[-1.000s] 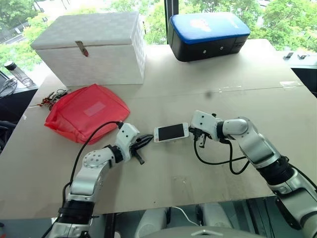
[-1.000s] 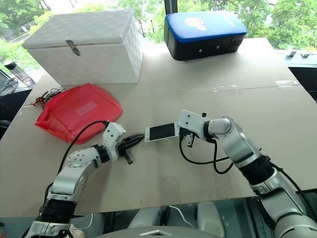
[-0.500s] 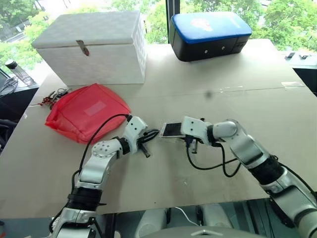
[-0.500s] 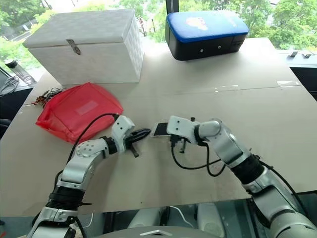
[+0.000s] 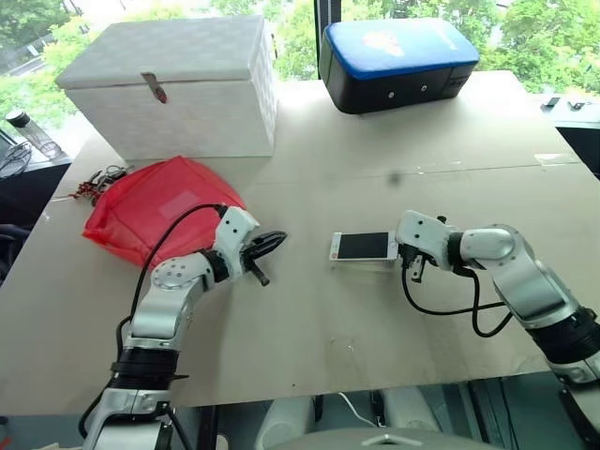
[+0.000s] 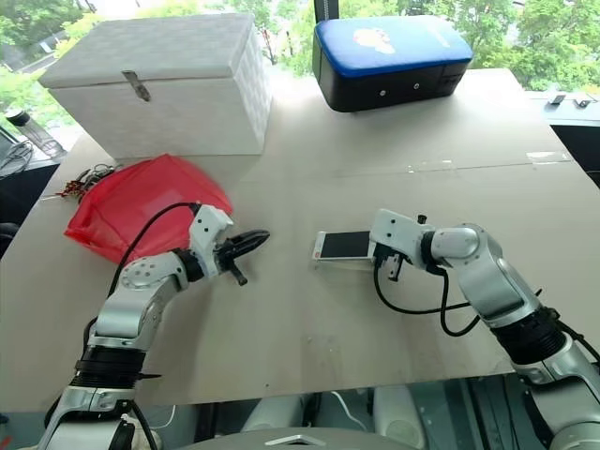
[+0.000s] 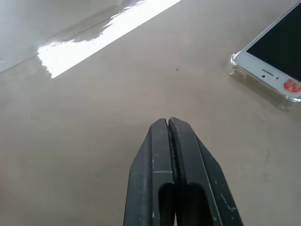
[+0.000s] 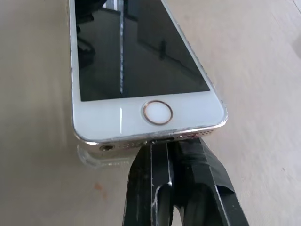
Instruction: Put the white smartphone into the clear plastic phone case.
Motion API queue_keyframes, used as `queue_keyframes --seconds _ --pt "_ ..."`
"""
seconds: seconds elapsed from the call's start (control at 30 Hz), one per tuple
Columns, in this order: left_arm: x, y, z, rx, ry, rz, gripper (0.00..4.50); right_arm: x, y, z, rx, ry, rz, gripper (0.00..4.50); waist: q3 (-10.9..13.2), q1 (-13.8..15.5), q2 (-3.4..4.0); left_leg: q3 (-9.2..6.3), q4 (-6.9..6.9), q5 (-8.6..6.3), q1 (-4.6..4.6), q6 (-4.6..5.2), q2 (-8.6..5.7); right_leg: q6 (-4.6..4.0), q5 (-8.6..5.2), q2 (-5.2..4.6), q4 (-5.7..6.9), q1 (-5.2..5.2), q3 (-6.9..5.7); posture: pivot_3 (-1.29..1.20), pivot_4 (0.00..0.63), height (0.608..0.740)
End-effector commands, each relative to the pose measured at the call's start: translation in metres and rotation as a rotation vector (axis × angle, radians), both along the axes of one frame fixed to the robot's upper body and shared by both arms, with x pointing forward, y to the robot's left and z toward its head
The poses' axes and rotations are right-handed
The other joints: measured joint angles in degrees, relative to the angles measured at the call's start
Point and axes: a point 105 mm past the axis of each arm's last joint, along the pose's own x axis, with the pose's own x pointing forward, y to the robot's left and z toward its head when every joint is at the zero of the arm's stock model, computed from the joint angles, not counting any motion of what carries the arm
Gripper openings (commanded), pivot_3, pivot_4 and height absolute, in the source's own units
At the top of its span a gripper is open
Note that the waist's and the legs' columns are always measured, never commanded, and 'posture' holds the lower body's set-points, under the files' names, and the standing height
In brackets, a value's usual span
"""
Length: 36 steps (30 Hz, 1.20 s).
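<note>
While closed on nothing left of the white smartphone (image 5: 364, 247), left gripper (image 5: 272, 242) hovers; phone partly seated in clear plastic phone case (image 7: 256, 82); right gripper (image 8: 167, 143) shut, butting its near end. Probably light, stiff, slippery: best handled by the edges.

Both arms are silver-grey metal with black joint rings — each ends in a white wrist block, a looping black cable, and a black two-fingered left hand (image 5: 272, 242) and right hand (image 8: 171, 143).

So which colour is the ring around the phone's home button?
Gold or rose-gold, on the white smartphone; best seen in the right wrist view.
</note>
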Motion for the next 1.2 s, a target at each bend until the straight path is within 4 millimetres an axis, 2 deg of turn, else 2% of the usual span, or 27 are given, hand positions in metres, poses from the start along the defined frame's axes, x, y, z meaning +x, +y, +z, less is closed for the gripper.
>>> queue_keyframes --seconds 0.03,0.13,0.27,0.47,0.57,0.67,0.73,0.8,0.97,1.07,1.13,1.2 --pt "-0.003 -0.010 0.003 -0.010 -0.019 -0.038 0.02 0.002 0.001 0.013 0.010 -0.070 -0.023 0.00 0.00 -0.01 0.00 0.00 0.00 0.00 -0.05 0.00 0.00 0.00 0.00 0.00 0.02 -0.06 0.00 0.00 0.150 0.740" --pt "-0.005 -0.014 0.003 -0.015 -0.015 -0.051 0.02 0.004 -0.002 0.024 0.085 -0.065 -0.065 0.00 0.01 0.04 -0.01 0.01 0.00 0.00 -0.10 0.00 0.00 0.00 0.00 0.00 0.04 -0.12 0.00 0.00 0.150 0.740" --pt "-0.008 -0.022 0.007 -0.017 -0.017 -0.067 0.02 -0.003 -0.002 0.038 0.201 -0.017 -0.075 0.00 0.01 0.21 -0.01 0.00 0.00 0.00 -0.12 0.00 0.00 0.00 0.00 0.00 0.05 -0.13 0.01 0.00 0.150 0.740" --pt "-0.008 -0.035 0.021 -0.049 -0.023 -0.093 0.02 -0.011 -0.031 0.041 0.153 -0.007 -0.118 0.00 0.02 0.47 -0.03 -0.01 0.02 0.00 -0.15 0.00 -0.02 0.00 0.00 -0.03 0.03 -0.12 -0.04 0.00 0.150 0.740" --pt "-0.010 -0.048 0.029 -0.088 -0.017 -0.137 0.02 -0.011 -0.043 0.045 0.168 -0.003 -0.161 0.00 0.03 0.43 -0.05 0.02 0.03 0.00 -0.15 0.00 -0.02 0.00 0.00 -0.02 0.06 -0.13 -0.01 0.00 0.150 0.740" --pt "-0.008 -0.067 0.030 -0.124 0.009 -0.184 0.02 -0.015 -0.032 0.048 0.279 0.033 -0.131 0.00 0.03 0.21 -0.06 0.06 0.05 0.00 -0.12 0.01 -0.01 0.00 0.00 -0.01 0.13 -0.12 0.04 0.00 0.150 0.740" --pt "-0.006 -0.076 0.022 -0.122 0.042 -0.205 0.02 -0.016 -0.020 0.046 0.323 0.052 -0.102 0.00 0.03 0.14 -0.06 0.11 0.05 0.00 -0.08 0.00 0.00 0.00 0.00 0.03 0.19 -0.12 0.08 0.00 0.150 0.740" --pt "-0.004 -0.084 0.005 -0.099 0.099 -0.222 0.02 -0.013 -0.008 0.041 0.341 0.063 -0.077 0.00 0.04 0.14 -0.07 0.15 0.08 0.00 -0.06 0.00 0.00 0.00 0.00 0.03 0.31 -0.14 0.11 0.00 0.150 0.740" --pt "-0.004 -0.084 -0.031 -0.018 0.182 -0.240 0.02 0.003 0.018 0.035 0.385 0.086 -0.051 0.00 0.04 0.04 -0.10 0.23 0.20 0.01 0.00 0.00 -0.01 0.00 0.00 0.04 0.50 -0.17 0.12 0.00 0.150 0.740" --pt "-0.004 -0.079 -0.040 0.003 0.202 -0.226 0.02 0.016 0.026 0.025 0.380 0.119 -0.051 0.00 0.01 0.22 -0.10 0.24 0.34 0.03 0.09 -0.02 -0.03 0.00 0.00 0.03 0.73 -0.14 0.14 0.00 0.150 0.740" --pt "-0.003 -0.077 -0.042 0.008 0.203 -0.220 0.02 0.021 0.027 0.014 0.359 0.174 -0.061 0.00 0.00 0.31 -0.12 0.20 0.38 0.03 0.09 -0.03 -0.03 0.00 0.00 0.02 0.74 -0.12 0.18 0.00 0.150 0.740" --pt "-0.003 -0.077 -0.042 0.007 0.199 -0.213 0.02 0.024 0.021 -0.010 0.283 0.262 -0.085 0.00 0.00 0.31 -0.12 0.20 0.41 0.03 0.09 -0.03 -0.04 0.00 0.00 0.02 0.75 -0.11 0.18 0.00 0.150 0.740"
